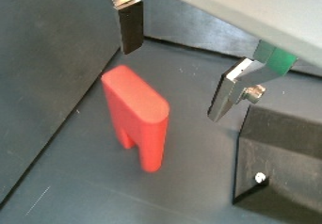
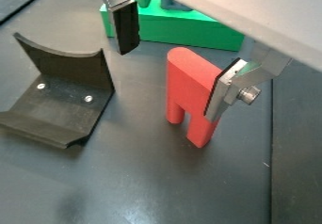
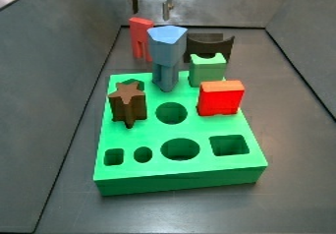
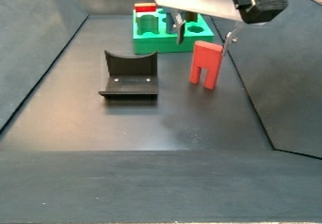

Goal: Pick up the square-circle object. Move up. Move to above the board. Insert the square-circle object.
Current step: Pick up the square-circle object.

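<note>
The square-circle object (image 2: 189, 88) is a salmon-red block that stands upright on its two short legs on the dark floor. It shows in both wrist views and both side views (image 1: 136, 115) (image 4: 205, 64) (image 3: 140, 31). My gripper (image 2: 176, 60) is open and empty and hangs just above the block's top, also seen in a wrist view (image 1: 180, 63) and a side view (image 4: 206, 32). One finger (image 2: 227, 91) is close to the block's side. The other finger (image 2: 124, 25) is well apart from it. The green board (image 3: 197, 164) lies beyond the block (image 2: 189, 25) (image 4: 151, 41).
The dark fixture (image 2: 56, 101) (image 4: 128, 75) stands on the floor beside the block. On the board stand a blue piece (image 3: 165, 56), a brown star (image 3: 126, 100), a bright red cube (image 3: 221, 97) and a green piece (image 3: 207, 71). Dark walls enclose the floor.
</note>
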